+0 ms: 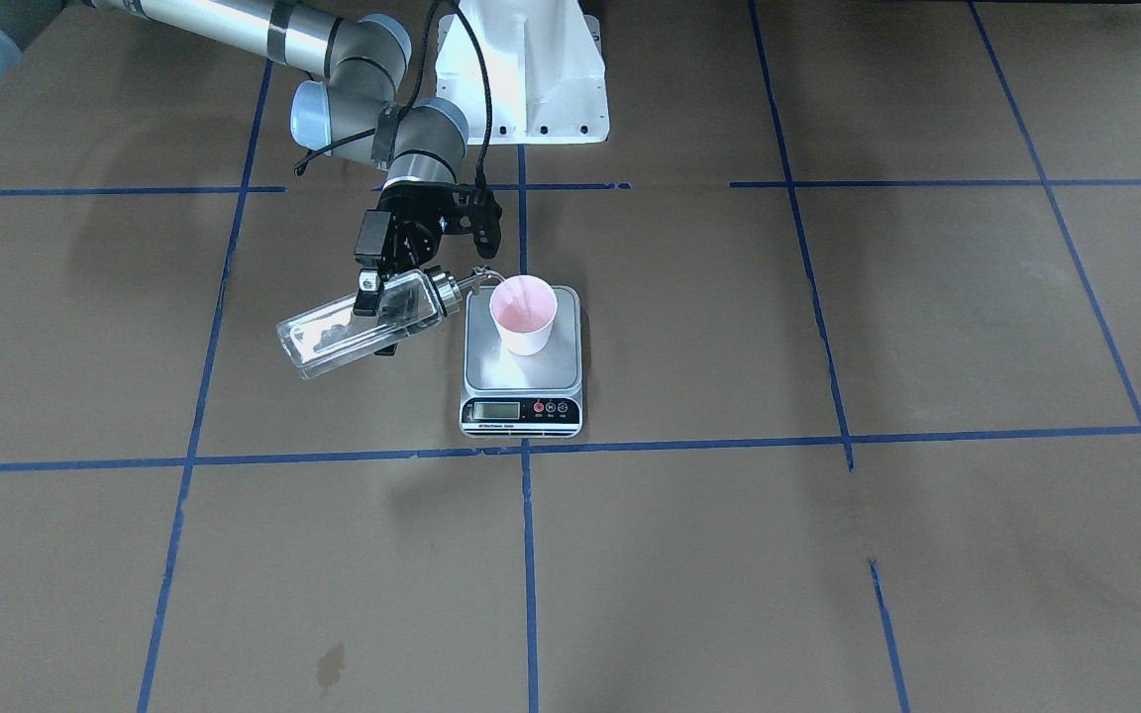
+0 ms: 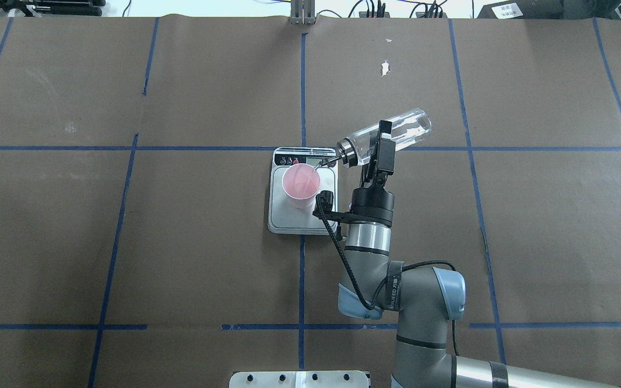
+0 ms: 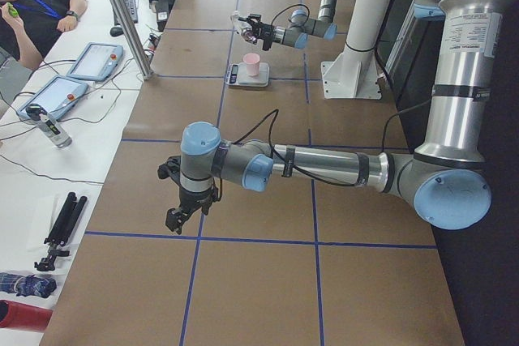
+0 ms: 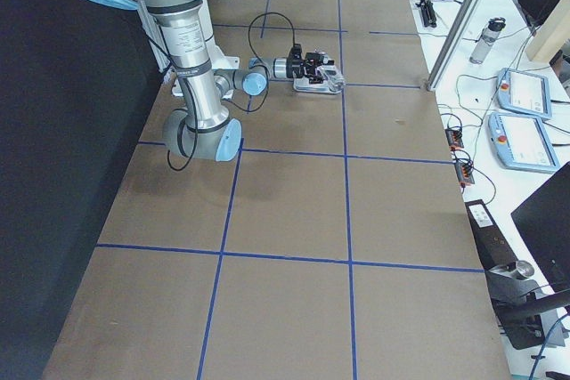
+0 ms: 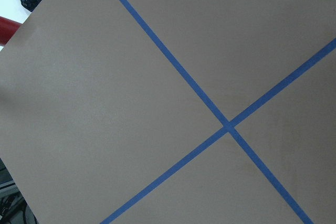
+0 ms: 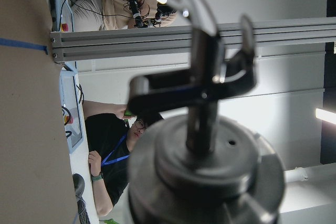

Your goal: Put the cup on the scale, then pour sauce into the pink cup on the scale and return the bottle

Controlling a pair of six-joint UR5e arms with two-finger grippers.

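Brown table (image 2: 181,242) — R fingers (image 2: 385,145) clamped on bottle (image 2: 405,126), spout (image 2: 328,160) over cup (image 2: 301,183) on scale (image 2: 289,221); L fingers (image 3: 174,220) open, empty — LCD (image 1: 493,410) unreadable.

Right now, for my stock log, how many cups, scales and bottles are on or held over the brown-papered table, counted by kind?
cup: 1
scale: 1
bottle: 1
Total: 3

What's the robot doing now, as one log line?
right gripper: shut on bottle, tilted, spout at cup rim | cup: on scale | left gripper: open, empty
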